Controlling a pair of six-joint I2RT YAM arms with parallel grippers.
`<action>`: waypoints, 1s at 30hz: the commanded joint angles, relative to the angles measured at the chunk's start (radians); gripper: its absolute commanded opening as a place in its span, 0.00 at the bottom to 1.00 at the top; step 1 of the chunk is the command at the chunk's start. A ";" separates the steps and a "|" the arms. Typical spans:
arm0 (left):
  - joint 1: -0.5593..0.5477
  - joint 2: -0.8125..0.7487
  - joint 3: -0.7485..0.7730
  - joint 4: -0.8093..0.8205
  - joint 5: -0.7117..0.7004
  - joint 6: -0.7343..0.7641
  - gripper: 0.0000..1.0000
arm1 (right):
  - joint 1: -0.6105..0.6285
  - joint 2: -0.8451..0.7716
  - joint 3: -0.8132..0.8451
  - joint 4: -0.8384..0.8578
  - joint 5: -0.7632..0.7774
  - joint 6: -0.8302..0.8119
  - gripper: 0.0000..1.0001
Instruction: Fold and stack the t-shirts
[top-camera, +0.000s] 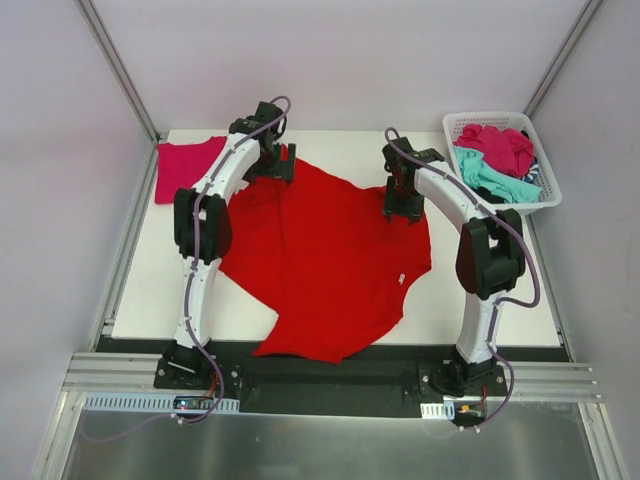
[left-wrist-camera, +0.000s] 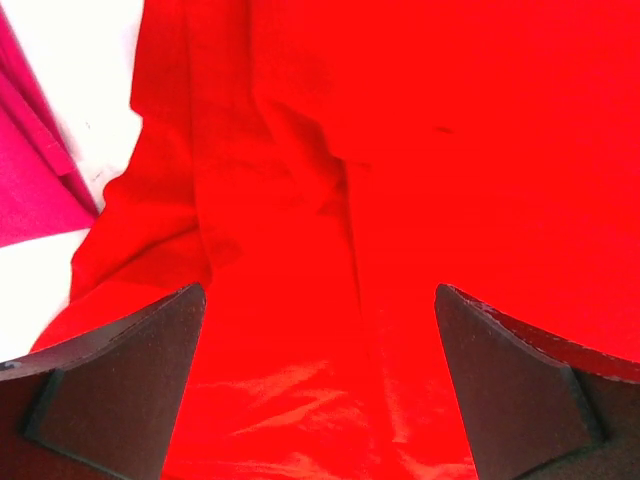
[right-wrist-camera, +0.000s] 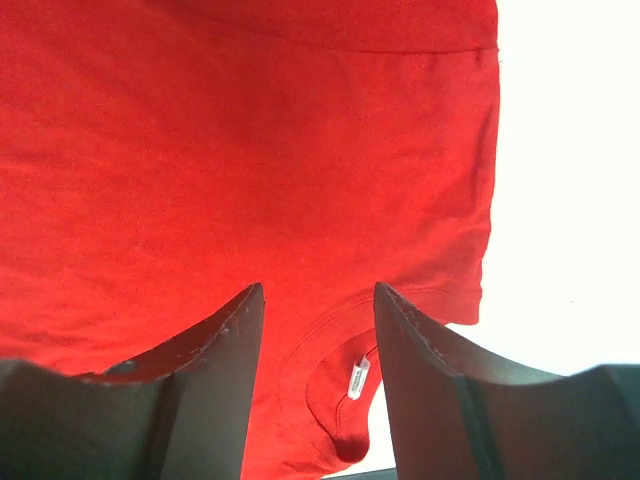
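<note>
I work on a flat white table (top-camera: 500, 300), and most of its middle is taken by the large bright red cotton t-shirt (top-camera: 330, 260), spread out flat but rumpled, with a loose fold line running down it in my left wrist view. At the far right corner stands the white plastic lattice basket (top-camera: 495, 118), holding a magenta shirt (top-camera: 500, 145) and a teal shirt (top-camera: 485, 178) in a heap. At the far left corner lies a magenta-pink folded shirt (top-camera: 185, 168), just beside the red one's edge. My left gripper (left-wrist-camera: 320, 300) hangs over the far left part of the red cloth, jaws spread wide with nothing between them. My right gripper (right-wrist-camera: 318, 295) is over the far right part, jaws parted more narrowly, also empty. I cannot tell whether either set of tips touches the fabric. Between my right fingers I see the ribbed neck opening (right-wrist-camera: 335, 400) and its small white label (right-wrist-camera: 356, 378). So the collar lies on my right arm's side. I judge that the shirt's long axis runs across the table towards my left arm, which suits the two arms working on opposite ends of it.
</note>
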 joint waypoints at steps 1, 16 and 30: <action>0.020 0.082 0.089 -0.084 -0.131 0.066 0.99 | 0.010 -0.080 -0.017 -0.039 -0.036 0.003 0.51; 0.039 0.309 0.172 -0.110 -0.301 0.090 0.99 | 0.172 -0.223 -0.235 0.015 -0.183 0.034 0.51; 0.112 0.222 0.169 -0.141 -0.087 -0.006 0.99 | 0.223 -0.111 -0.214 0.011 -0.195 0.021 0.50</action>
